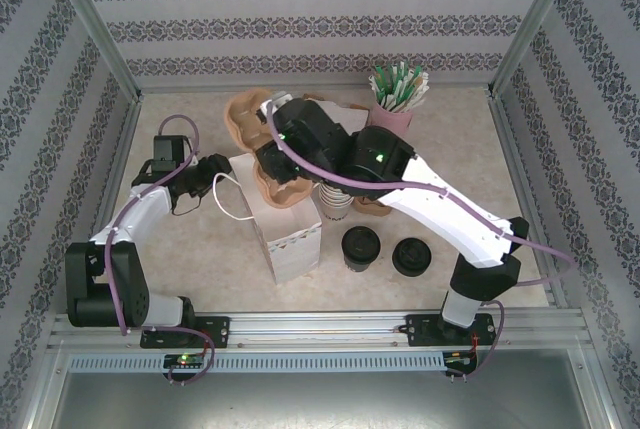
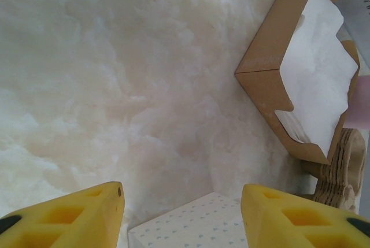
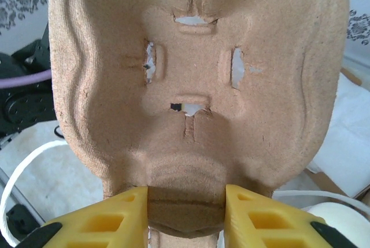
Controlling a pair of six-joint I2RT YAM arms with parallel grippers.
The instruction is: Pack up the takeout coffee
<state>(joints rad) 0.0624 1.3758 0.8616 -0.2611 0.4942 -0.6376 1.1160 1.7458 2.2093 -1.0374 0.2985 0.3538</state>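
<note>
Close to the arms, the takeout coffee (image 1: 360, 247) stands on the desk (image 1: 200, 269) beside a pile of lids (image 1: 412, 257), just right of the white bag (image 1: 285, 229). Further back, the left pincer (image 2: 182, 199) hangs by the bag with its fingers (image 2: 69, 219) partly apart and nothing between them, and the right pincer (image 3: 186, 202) pinches the narrow middle of a brown cup tray (image 3: 196, 57) near the bag's top. Held by its narrow middle, the tray may tip or slip, and a bump may knock the loose bag over.

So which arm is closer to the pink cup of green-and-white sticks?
Right. The right arm bends just in front of the pink cup of green-and-white sticks; the left fingers are far to its left, beyond the white paper bag.
</note>
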